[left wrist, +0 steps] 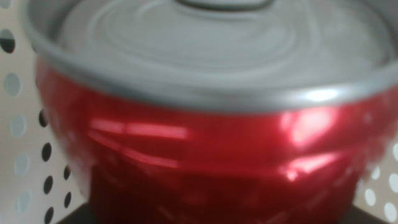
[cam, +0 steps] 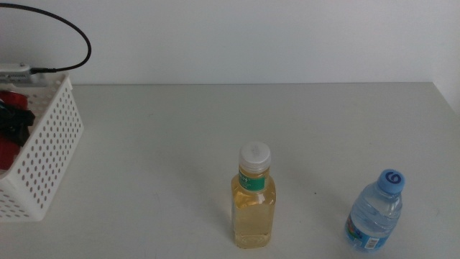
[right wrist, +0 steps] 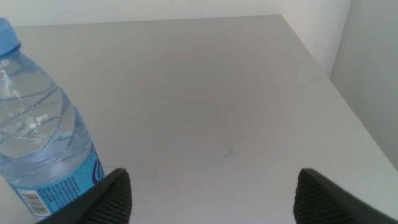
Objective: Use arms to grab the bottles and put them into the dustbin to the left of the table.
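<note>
Red soda can [left wrist: 205, 124] fills the left wrist view against the dustbin [cam: 43, 155] wall at far left, held in the left jaws; yellow-liquid bottle [cam: 253, 205] and water bottle [cam: 375, 212] stand near, right gripper [right wrist: 208, 193] spread wide beside the latter.

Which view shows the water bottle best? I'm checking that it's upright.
The middle view: the water bottle stands upright on the table, whole. The right wrist view crops it at the frame edge; the left wrist view lacks it.
</note>
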